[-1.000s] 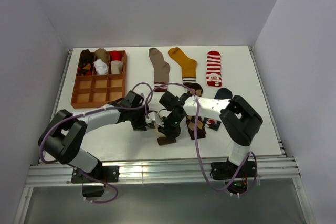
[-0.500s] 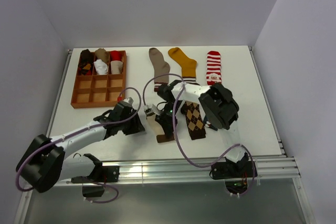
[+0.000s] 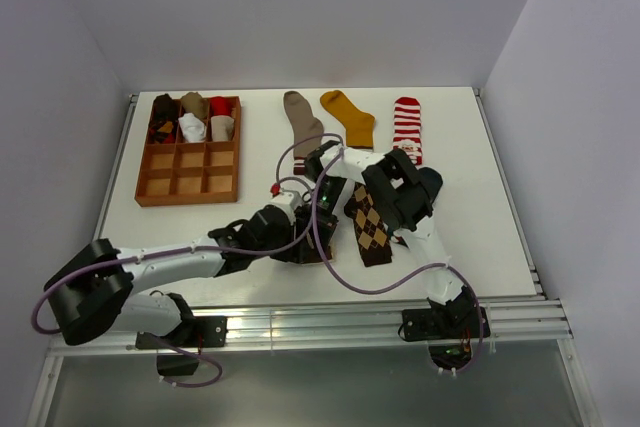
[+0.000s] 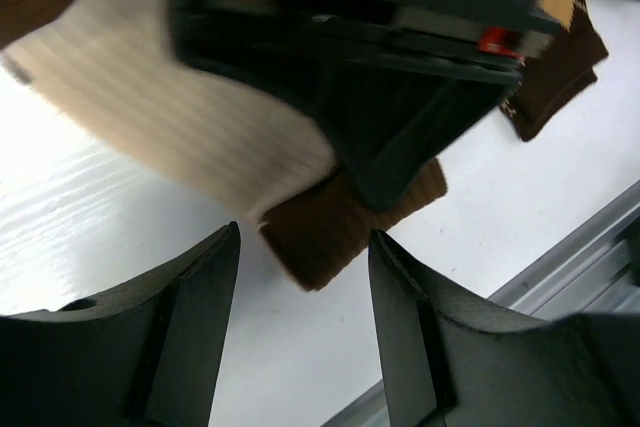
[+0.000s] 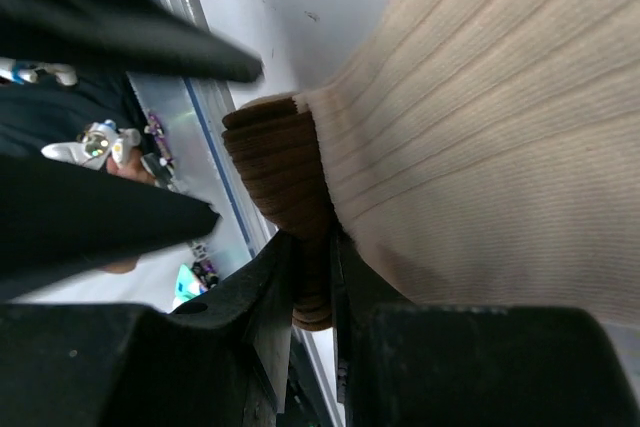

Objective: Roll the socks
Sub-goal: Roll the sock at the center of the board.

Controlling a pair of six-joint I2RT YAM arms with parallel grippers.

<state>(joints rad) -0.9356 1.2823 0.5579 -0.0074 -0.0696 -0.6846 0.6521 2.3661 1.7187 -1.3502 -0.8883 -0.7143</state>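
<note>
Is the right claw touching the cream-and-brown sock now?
Touching. The right wrist view shows the right claw shut on the brown end of the cream-and-brown sock, the fabric pinched between both fingers.

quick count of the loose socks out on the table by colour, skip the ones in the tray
taupe sock: 1
mustard sock: 1
red-white striped sock: 1
brown argyle sock: 1
navy sock, partly hidden by the arm: 1
cream-and-brown sock: 1
total: 6
</note>
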